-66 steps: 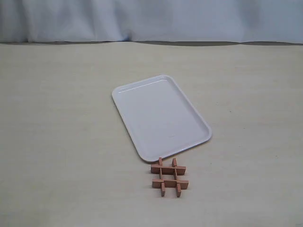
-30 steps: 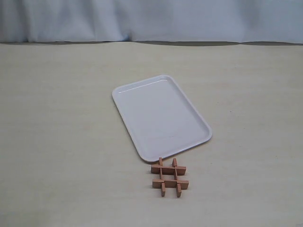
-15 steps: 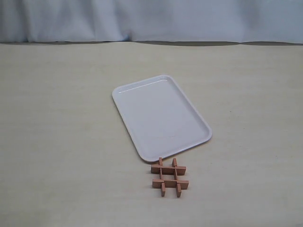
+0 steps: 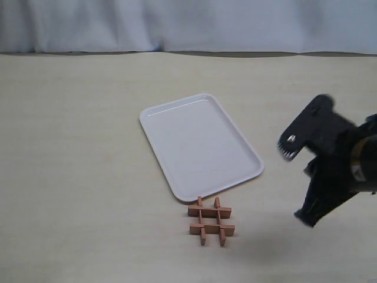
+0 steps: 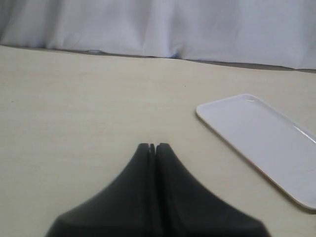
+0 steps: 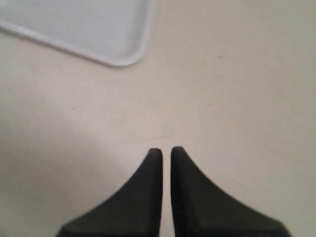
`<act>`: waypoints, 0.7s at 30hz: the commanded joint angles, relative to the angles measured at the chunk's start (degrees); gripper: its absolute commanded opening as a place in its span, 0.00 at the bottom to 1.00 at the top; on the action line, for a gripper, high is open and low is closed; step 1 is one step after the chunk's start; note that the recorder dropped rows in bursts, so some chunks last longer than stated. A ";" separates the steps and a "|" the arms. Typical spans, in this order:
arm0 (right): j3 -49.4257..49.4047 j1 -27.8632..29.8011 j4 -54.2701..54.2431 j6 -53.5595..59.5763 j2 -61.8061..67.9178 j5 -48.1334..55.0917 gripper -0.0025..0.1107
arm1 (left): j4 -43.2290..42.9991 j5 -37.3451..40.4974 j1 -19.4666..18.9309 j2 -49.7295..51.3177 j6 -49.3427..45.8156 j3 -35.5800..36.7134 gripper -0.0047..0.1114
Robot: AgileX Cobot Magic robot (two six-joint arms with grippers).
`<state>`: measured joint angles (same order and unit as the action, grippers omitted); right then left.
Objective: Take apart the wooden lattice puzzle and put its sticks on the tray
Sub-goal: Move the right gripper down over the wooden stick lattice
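Four sticks (image 4: 210,210) sit locked as the wooden lattice puzzle (image 4: 211,221) just beside the tray (image 4: 177,127), well apart from the right end effector (image 4: 288,152), which is nearly closed and empty; the left end effector (image 5: 152,146) is closed. The right one should likely open wider before straddling one outer stick

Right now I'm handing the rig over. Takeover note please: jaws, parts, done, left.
Left gripper: jaws shut, empty, not in the exterior view.
Right gripper: jaws all but shut with a thin slit between them, empty, over bare table, right of the puzzle and clear of it.
Wooden lattice puzzle: whole, all four sticks interlocked, on the table right by the tray's near end.
Tray: nothing on it.
Done: nothing.
Left: pull the puzzle apart and put all four sticks on the tray.
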<state>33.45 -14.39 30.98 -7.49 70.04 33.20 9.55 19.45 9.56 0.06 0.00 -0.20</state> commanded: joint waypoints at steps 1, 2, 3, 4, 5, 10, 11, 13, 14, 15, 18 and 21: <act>1.10 -8.21 -7.79 18.79 4.12 3.93 0.07 | 0.10 -0.59 0.49 -0.06 0.00 0.20 0.04; 2.01 -9.18 -11.53 23.56 4.90 5.25 0.07 | 0.10 -0.59 0.49 -0.06 0.00 0.20 0.04; 3.35 -9.60 -15.43 27.78 5.74 6.95 0.07 | 0.10 -0.59 0.49 -0.06 0.00 0.20 0.04; 4.61 -9.71 -19.42 30.84 6.47 8.94 0.07 | 0.10 -0.59 0.49 -0.06 0.00 0.20 0.04; 6.23 -9.71 -23.09 34.17 7.37 10.91 0.07 | 0.10 -0.59 0.49 -0.06 0.00 0.20 0.04; 10.35 -9.71 -35.46 45.51 11.61 13.49 0.07 | 0.10 -0.59 0.49 -0.06 0.00 0.20 0.04; 10.35 -9.71 -37.44 47.31 12.38 12.52 0.07 | 0.10 -0.59 0.49 -0.06 0.00 0.20 0.04; 10.35 -9.71 -39.08 47.96 13.73 10.67 0.07 | 0.10 -0.59 0.49 -0.06 0.00 0.20 0.04; 10.35 -9.71 -39.65 47.96 14.48 9.81 0.08 | 0.10 -0.59 0.49 -0.06 0.00 0.20 0.04; 10.35 -9.71 -40.12 47.96 14.82 9.45 0.08 | 0.10 -0.59 0.49 -0.06 0.00 0.20 0.04; 10.35 -9.71 -40.84 49.52 15.88 9.50 0.12 | 0.10 -0.59 0.49 -0.06 0.00 0.20 0.04; 10.35 -9.71 -40.84 49.90 16.11 9.04 0.26 | 0.10 -0.59 0.49 -0.06 0.00 0.20 0.04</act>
<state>43.44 -24.12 -9.42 41.16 85.99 43.07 9.55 19.45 9.56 0.06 0.00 -0.20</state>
